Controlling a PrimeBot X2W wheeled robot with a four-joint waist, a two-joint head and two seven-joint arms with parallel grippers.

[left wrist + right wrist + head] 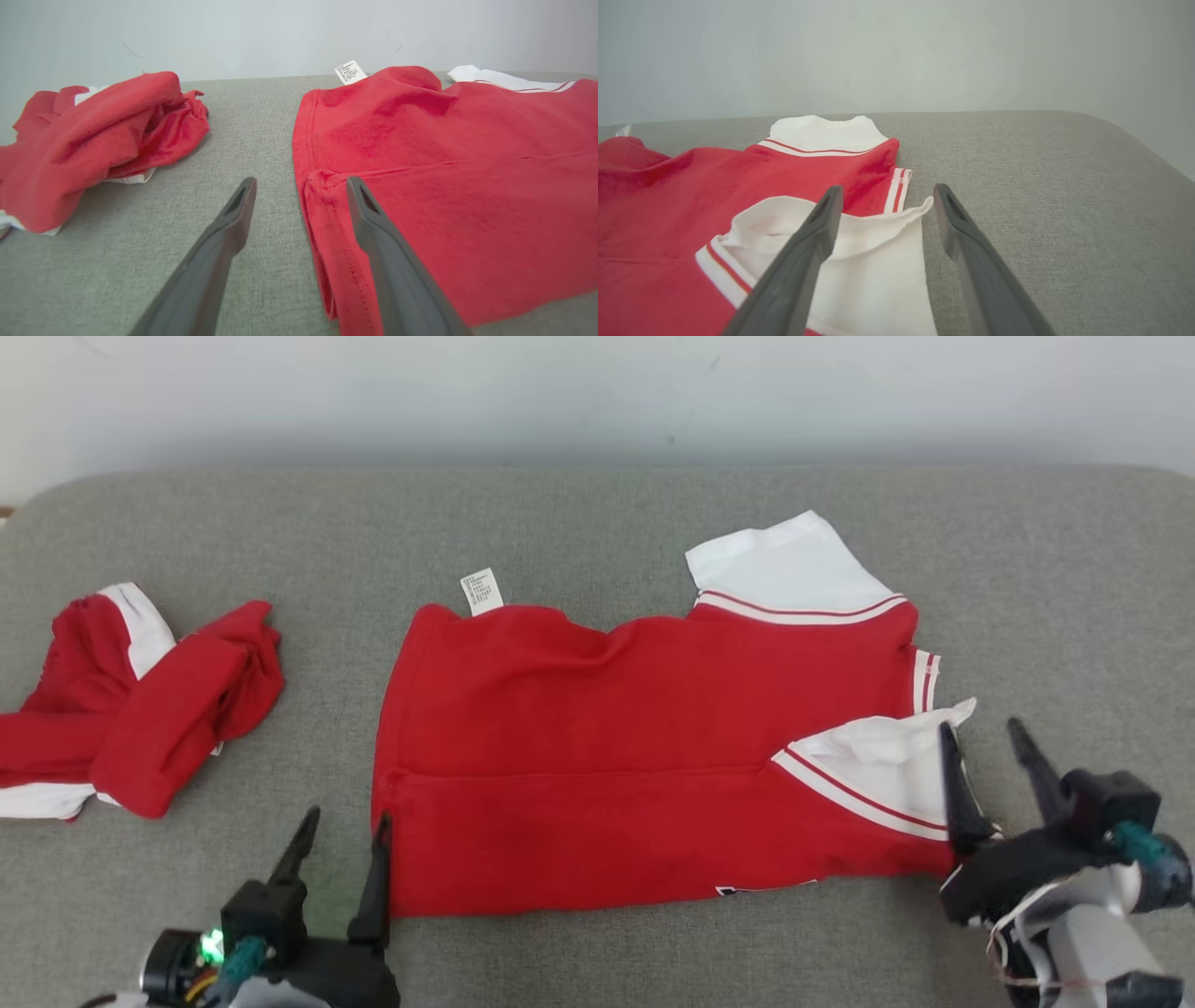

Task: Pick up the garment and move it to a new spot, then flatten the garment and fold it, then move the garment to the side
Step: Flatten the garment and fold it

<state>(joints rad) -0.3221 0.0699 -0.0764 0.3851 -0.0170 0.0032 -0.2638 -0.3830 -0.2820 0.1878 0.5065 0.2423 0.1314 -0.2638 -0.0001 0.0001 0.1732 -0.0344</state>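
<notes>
Garment: we see the red garment (635,747) with white sleeves spread across the middle of the head view on the grey padded surface (597,513), its hem toward the left of the frame and its sleeves toward the right

Fold so far: a straight crease runs left to right through the lower half, and we judge the near strip to be turned over the body once; the near white sleeve (878,765) lies on top of the red at the lower right

Flatness: mostly flat, though a ripple shows along the upper edge near the care label (481,590)

Left gripper: the left gripper (346,817) sits at the lower left, jaws spread and empty; in its wrist view one finger is over the hem corner and the other over bare grey cloth

Right gripper: the right gripper (979,728) sits at the lower right, jaws parted with nothing between them; in its wrist view one finger is over the near white sleeve and the other over bare grey cloth

Other cloth: a second red and white garment (140,709) lies crumpled at the left edge, well apart

Done, as we judge: relocation, spreading, first fold

Left: we think further folds, then the shift to the side
</notes>
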